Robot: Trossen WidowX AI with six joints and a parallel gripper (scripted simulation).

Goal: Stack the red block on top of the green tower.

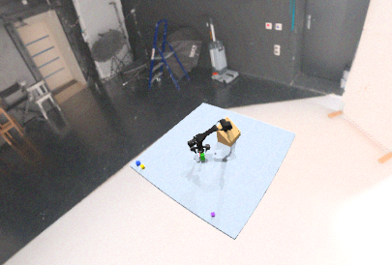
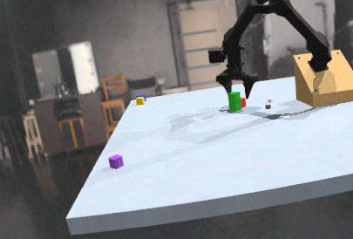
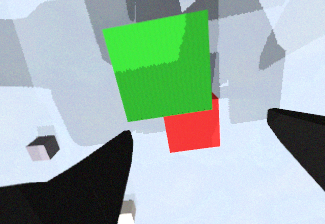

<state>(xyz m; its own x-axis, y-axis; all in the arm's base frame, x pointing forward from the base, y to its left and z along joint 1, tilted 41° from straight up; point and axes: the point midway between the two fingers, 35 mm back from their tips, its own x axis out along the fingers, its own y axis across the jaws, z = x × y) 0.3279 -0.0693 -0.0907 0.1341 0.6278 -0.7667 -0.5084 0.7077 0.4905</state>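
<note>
The green tower (image 1: 202, 158) (image 2: 234, 101) (image 3: 163, 75) stands upright, two blocks high in the exterior view. The red block (image 2: 243, 102) (image 3: 193, 132) sits on the table surface close beside the tower, on the side toward the arm's base; the tower's top partly hides it in the wrist view. Whether they touch I cannot tell. My gripper (image 1: 200, 150) (image 2: 239, 95) (image 3: 197, 126) is wide open, pointing down, with nothing held. It hangs over the tower and red block. In the wrist view the red block lies between the fingertips' directions.
A purple block (image 1: 213, 214) (image 2: 116, 161) lies near the table's front edge. A yellow block (image 1: 142, 166) (image 2: 140, 101) and a blue one (image 1: 137, 162) (image 2: 141, 97) are at a far corner. Two tiny blocks (image 2: 270, 99) (image 2: 268, 106) (image 3: 43, 148) lie between the red block and the wooden base (image 1: 228, 132) (image 2: 329, 87).
</note>
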